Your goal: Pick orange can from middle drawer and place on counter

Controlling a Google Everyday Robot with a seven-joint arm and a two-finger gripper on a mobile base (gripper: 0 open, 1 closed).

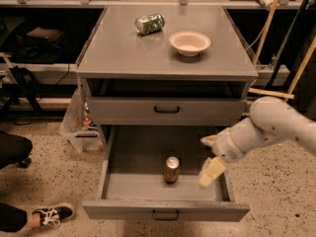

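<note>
The orange can stands upright on the floor of the open middle drawer, near its centre. My gripper hangs over the right part of the drawer, to the right of the can and apart from it. Its two cream fingers are spread open and hold nothing. The counter is the grey top of the cabinet, above the drawers.
A green-and-silver can lies on its side at the back of the counter, and a beige bowl sits to its right. The upper drawer is shut. A person's shoe and a plastic bag are at the left.
</note>
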